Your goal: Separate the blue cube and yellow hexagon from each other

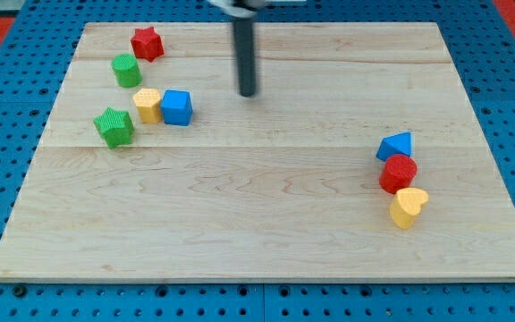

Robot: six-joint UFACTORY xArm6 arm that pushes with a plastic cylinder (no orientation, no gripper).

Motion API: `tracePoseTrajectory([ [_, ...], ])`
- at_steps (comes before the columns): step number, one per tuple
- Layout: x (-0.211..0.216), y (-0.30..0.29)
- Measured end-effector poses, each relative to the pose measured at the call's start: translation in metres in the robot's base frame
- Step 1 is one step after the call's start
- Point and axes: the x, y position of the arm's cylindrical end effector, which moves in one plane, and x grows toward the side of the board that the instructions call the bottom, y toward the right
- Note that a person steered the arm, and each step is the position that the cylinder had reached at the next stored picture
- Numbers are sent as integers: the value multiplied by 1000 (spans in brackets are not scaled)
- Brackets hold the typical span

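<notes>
Blue cube (177, 107) touching yellow hexagon (147, 105); my tip (248, 93) to view's right.

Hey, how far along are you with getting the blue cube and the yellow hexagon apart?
Nothing looks done: the blue cube and yellow hexagon sit side by side, apparently touching, at the view's upper left. In hand: my tip is up and to the view's right of the cube, clear of both. Left: the whole separation, probably by pushing one block away from the other.
</notes>
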Motion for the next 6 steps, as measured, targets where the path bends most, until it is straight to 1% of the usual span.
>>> tracePoseTrajectory([
  [1, 28, -81],
  [2, 28, -153],
  [3, 37, -136],
  [4, 52, -137],
  [5, 39, -181],
  [6, -2, -181],
])
